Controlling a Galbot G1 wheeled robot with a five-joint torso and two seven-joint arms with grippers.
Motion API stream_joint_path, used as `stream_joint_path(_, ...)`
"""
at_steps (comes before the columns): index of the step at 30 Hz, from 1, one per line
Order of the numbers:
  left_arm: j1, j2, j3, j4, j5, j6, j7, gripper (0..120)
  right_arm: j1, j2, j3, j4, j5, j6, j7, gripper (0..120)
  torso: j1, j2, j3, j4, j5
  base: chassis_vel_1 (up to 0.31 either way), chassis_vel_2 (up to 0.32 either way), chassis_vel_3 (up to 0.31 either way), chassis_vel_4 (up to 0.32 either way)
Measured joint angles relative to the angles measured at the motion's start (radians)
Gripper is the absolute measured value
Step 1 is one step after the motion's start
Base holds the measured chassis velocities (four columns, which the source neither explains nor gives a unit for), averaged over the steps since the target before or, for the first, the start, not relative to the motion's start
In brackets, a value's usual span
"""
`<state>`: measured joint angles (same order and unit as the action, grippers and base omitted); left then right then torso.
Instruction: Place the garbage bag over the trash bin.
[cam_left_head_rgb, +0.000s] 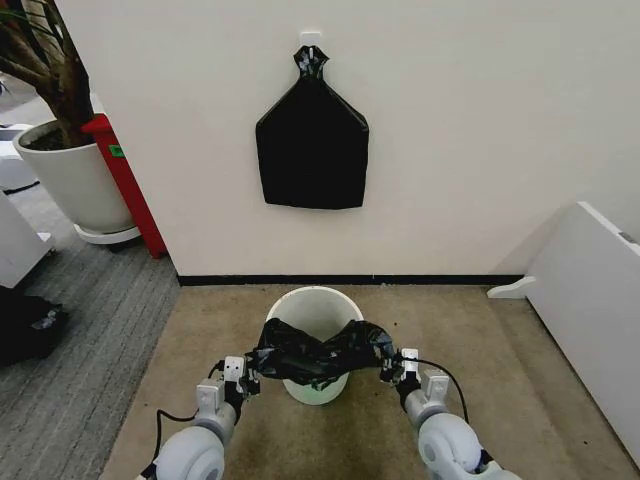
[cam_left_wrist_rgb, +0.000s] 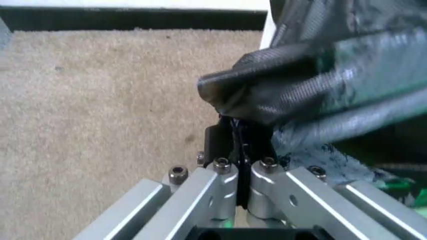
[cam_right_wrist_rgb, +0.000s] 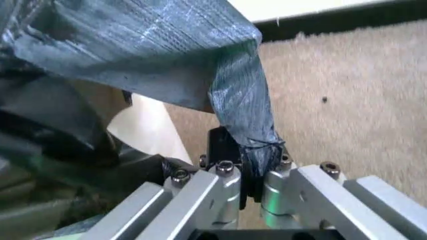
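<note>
A beige carpet is spread before a cream wall, on which a flat black bundle is hung by its knotted neck. A plant pot is seen at the far left. The bin is stood on the carpet near the wall. The bag is held stretched across the bin's near rim, between the two grippers; whether it touches the rim cannot be told. One end of the bag is pinched in the left gripper, its jaws clenched on the plastic. The other end is clamped likewise in the right gripper, a twisted strip being caught between its jaws.
</note>
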<state>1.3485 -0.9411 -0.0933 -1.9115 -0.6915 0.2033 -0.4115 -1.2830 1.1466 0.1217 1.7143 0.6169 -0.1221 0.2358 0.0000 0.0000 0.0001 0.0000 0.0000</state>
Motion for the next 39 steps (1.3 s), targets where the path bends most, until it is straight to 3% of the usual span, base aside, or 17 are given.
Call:
stream_joint_path(7,0.013,0.004,-0.025,-0.04,0.007,0.001,0.016,0,0.015,-0.013,0.0,0.037,-0.012,-0.008,-0.027,0,0.0,0.0,0.0,0.0,-0.0001,0.0,0.0,0.0,0.0)
stream_joint_path(12,0.021,0.001,-0.04,-0.035,-0.004,0.004,0.025,0,0.049,-0.014,-0.007,-0.011,-0.015,-0.029,-0.05,0,0.0,0.0,0.0,0.0001,0.0,0.0,0.0,0.0,0.0)
stream_joint_path(20,-0.032,-0.035,-0.039,0.028,-0.107,0.027,0.029,0,0.118,-0.004,-0.021,-0.079,-0.011,-0.064,-0.09,0,0.0,0.0,0.0,0.0001,0.0,0.0,0.0,0.0,0.0)
stream_joint_path(28,-0.075,-0.082,-0.024,0.073,-0.218,0.061,-0.007,0,0.175,-0.01,-0.029,-0.129,0.002,-0.145,-0.159,0,0.0,0.0,0.0,0.0,0.0001,0.0,0.0,0.0,0.0)
stream_joint_path(30,-0.076,-0.119,-0.029,0.096,-0.288,0.085,-0.05,0,0.191,-0.017,-0.03,-0.166,0.002,-0.2,-0.197,0,0.0,0.0,0.0,0.0,0.0001,0.0,0.0,0.0,0.0)
stream_joint_path(39,-0.073,-0.151,-0.029,0.104,-0.322,0.105,-0.089,0,0.178,-0.025,-0.022,-0.158,-0.006,-0.23,-0.212,0,0.0,0.0,0.0,-0.0001,0.0001,0.0,0.0,0.0,0.0)
